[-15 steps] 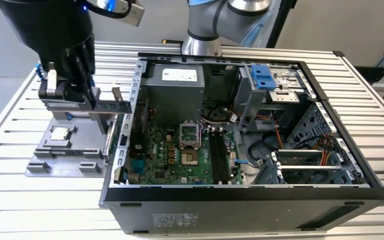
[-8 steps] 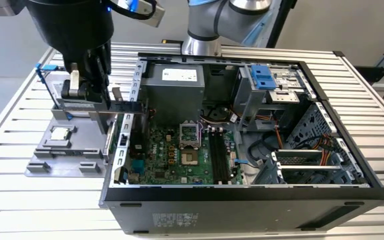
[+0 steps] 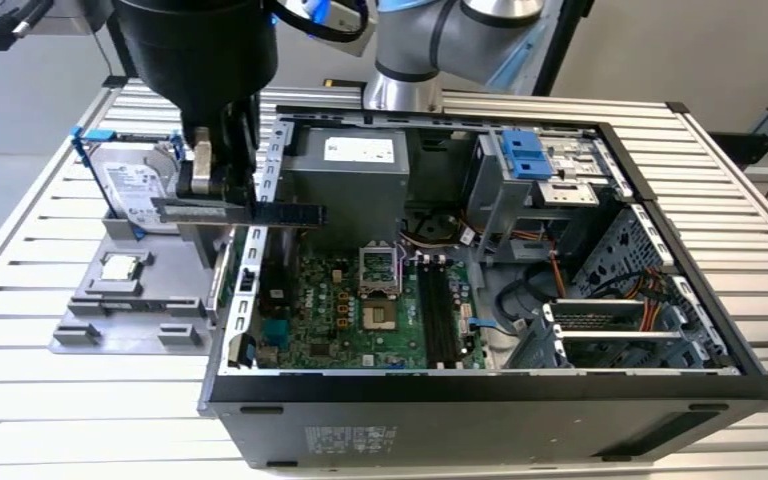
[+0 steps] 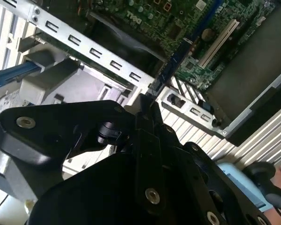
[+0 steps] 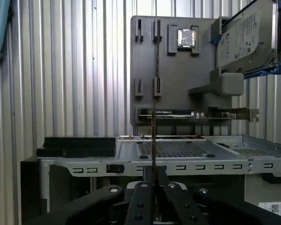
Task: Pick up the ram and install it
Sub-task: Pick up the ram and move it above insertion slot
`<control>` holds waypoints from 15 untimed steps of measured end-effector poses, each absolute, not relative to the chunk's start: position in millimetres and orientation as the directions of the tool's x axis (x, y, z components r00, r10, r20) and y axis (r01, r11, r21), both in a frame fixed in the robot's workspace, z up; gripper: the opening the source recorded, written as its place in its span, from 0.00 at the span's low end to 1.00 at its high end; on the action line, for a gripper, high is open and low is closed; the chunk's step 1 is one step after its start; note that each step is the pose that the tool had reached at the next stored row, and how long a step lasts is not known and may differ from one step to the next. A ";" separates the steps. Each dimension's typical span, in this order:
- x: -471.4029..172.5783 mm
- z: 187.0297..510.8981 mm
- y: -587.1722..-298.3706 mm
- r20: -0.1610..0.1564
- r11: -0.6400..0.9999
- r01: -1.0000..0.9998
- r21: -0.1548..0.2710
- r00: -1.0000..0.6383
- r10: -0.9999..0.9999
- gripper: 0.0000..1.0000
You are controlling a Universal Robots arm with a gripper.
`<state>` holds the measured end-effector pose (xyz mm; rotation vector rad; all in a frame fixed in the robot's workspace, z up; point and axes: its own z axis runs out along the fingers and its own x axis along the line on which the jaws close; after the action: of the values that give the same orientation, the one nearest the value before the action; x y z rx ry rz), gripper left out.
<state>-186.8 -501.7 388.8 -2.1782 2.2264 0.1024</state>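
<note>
Gripper (image 3: 224, 205) of mine pinches the ram (image 3: 297, 213) tight between its fingers, level over one wall of the computer case (image 3: 491, 388); it seems well above the motherboard (image 3: 344, 310); hard drive (image 3: 131, 190) stands nearby

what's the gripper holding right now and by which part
The long, flat dark circuit-board ram stick, clamped between the fingers near its middle; both ends jut free.

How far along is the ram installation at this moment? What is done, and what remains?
Done: the ram is clear of the grey holder and in the air. In hand: the gripper is shut on it, holding it level above the side wall of the open computer case. Left: it is not yet seated; the black motherboard slots look empty.
</note>
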 end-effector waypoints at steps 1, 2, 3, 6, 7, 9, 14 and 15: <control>-182.9 388.8 -501.7 -0.064 0.020 -0.999 0.030 -0.022 -0.998 0.00; -179.4 388.8 -501.7 -0.064 0.020 -0.999 0.030 -0.022 -0.998 0.00; -176.0 388.8 -501.7 -0.064 0.019 -0.999 0.030 -0.021 -0.998 0.00; -165.4 388.8 -501.7 -0.064 0.018 -0.999 0.031 -0.020 -0.998 0.00; -161.9 388.9 -501.7 -0.064 0.018 -0.999 0.031 -0.020 -0.998 0.00; -154.9 388.8 -501.7 -0.064 0.017 -0.999 0.032 -0.019 -0.998 0.00; -137.1 388.8 -501.7 -0.064 0.014 -0.999 0.033 -0.016 -0.998 0.00; -133.7 388.9 -501.7 -0.064 0.014 -0.999 0.034 -0.016 -0.998 0.00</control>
<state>-133.7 -501.7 388.9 -2.1883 2.2209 0.1072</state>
